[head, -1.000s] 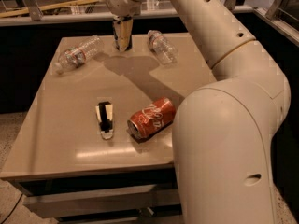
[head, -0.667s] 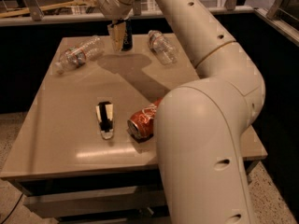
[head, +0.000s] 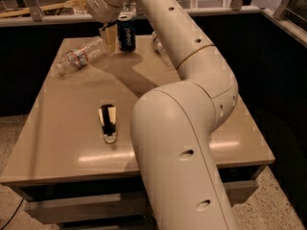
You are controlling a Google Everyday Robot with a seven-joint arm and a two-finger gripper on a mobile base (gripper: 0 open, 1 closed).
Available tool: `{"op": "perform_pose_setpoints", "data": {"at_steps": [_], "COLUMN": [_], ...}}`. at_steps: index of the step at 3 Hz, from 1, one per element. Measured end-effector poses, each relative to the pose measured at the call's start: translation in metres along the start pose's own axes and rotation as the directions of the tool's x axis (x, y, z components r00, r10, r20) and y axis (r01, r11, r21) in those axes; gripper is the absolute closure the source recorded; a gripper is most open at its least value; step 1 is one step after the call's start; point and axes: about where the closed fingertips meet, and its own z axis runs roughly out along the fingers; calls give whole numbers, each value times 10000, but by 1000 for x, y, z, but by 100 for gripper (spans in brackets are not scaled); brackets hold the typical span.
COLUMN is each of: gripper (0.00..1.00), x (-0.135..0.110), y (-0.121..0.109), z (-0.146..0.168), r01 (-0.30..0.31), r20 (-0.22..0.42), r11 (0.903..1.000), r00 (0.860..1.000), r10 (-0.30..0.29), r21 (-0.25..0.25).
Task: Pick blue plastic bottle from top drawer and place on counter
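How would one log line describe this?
gripper: over counter far side, beside soda can | blue plastic bottle: lying on counter, near gripper

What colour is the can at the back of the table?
Dark blue can, camera view; the gripper hangs beside it.

blue plastic bottle (head: 79, 56): clear, ribbed, on side, 11 o'clock on beige counter (head: 62, 128); gripper (head: 110, 41) adj. top drawer (head: 76, 206): pale front, 6 o'clock.
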Motion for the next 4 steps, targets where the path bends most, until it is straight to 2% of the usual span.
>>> {"op": "perform_pose_setpoints", "data": {"at_steps": [2, 3, 4], "gripper": [0, 0, 0], "x": [4, 5, 2], "y": [-6, 0, 5], "z": [21, 30, 35], "r01": [73, 226, 419], "r20": [75, -201, -323], "r11": [9997, 9956, 9876], "r00": [9999, 9995, 9984], "r10": [-71, -245, -474], "r21": [-225, -905, -1513]}}
